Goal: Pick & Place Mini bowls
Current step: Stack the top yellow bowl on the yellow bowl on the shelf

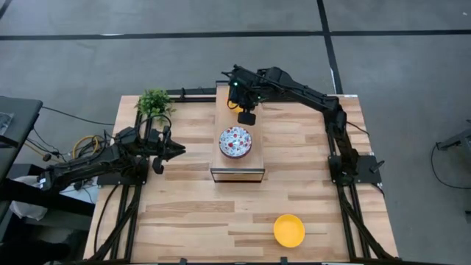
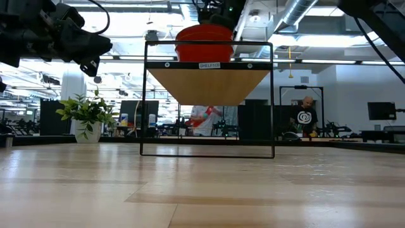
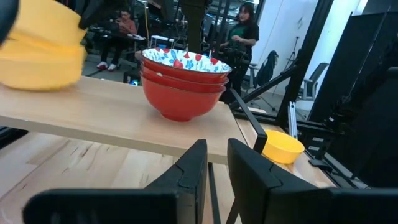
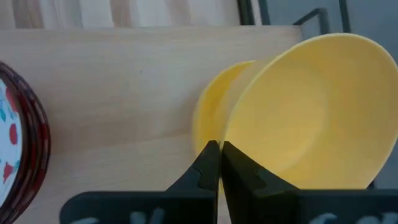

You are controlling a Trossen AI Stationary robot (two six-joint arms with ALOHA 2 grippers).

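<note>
A raised wooden shelf (image 1: 237,171) stands mid-table. On it sits a stack of three floral bowls (image 1: 235,141), red outside (image 3: 183,87). At the shelf's far end my right gripper (image 4: 220,149) is shut on a yellow bowl (image 4: 311,112), which is over a second yellow bowl (image 4: 208,115) resting on the shelf. The high view partly hides them under the arm (image 1: 246,116). A third yellow bowl (image 1: 289,230) rests on the table near the front right. My left gripper (image 1: 176,150) hovers left of the shelf, slightly open and empty (image 3: 216,163). My right gripper pinches the yellow bowl's rim (image 4: 231,140) between its two fingers, one inside the bowl and one outside, coming from above. The bowl is tilted, its underside over the second yellow bowl. Whether it rests in that bowl cannot be told.
A small potted plant (image 1: 154,101) stands at the table's far left corner. The shelf's black frame (image 2: 207,152) leaves a gap beneath the board. Bare tabletop lies in front of the shelf and to its left. People show in the room behind (image 2: 305,117).
</note>
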